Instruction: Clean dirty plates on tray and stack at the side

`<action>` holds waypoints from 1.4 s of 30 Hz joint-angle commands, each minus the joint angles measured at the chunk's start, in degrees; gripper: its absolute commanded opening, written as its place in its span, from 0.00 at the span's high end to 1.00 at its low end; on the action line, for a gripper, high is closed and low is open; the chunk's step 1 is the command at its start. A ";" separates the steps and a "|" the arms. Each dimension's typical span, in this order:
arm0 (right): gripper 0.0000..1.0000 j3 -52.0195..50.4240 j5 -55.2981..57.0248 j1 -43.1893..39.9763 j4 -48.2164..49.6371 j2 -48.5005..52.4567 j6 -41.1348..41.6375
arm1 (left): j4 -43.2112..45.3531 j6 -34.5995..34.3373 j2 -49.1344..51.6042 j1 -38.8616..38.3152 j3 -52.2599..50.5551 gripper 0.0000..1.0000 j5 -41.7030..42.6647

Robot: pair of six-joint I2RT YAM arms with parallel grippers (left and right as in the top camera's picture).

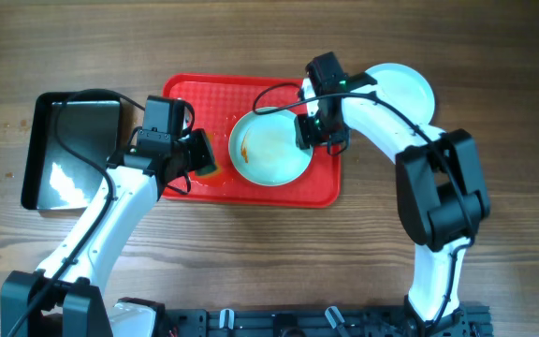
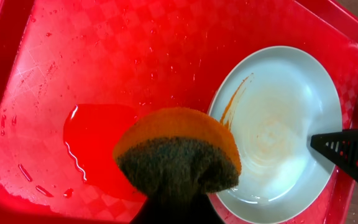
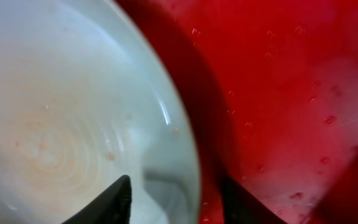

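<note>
White rounded shells on left arm [image 1: 110, 211] and right arm [image 1: 382, 112], black joint blocks and wrists, thin black cables looped alongside, black pointed fingers [image 3: 114, 202], small green light [image 1: 342, 82] at right wrist.

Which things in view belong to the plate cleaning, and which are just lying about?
Job: smeared round pale mint plate; large red rectangular plastic tray; orange sponge with dark scrub face; second pale plate beside the tray.
Lying about: glossy black rectangular pan.

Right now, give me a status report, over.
Left gripper shut on sponge, above tray beside plate. Right gripper open, straddling plate rim. Orange smear on plate, unwiped. Path clear.
</note>
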 commanded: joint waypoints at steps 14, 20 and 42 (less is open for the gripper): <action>0.96 -0.04 4.70 10.01 4.68 3.89 14.03 | 10.58 -5.11 6.99 -5.79 -0.31 0.96 5.38; 0.96 -0.04 7.82 9.92 4.48 3.91 18.10 | 11.91 -5.29 14.25 -6.16 -0.31 0.96 4.42; 0.96 -0.07 8.04 9.90 3.93 3.91 17.79 | 9.27 4.70 10.38 -6.29 -0.13 0.96 -29.77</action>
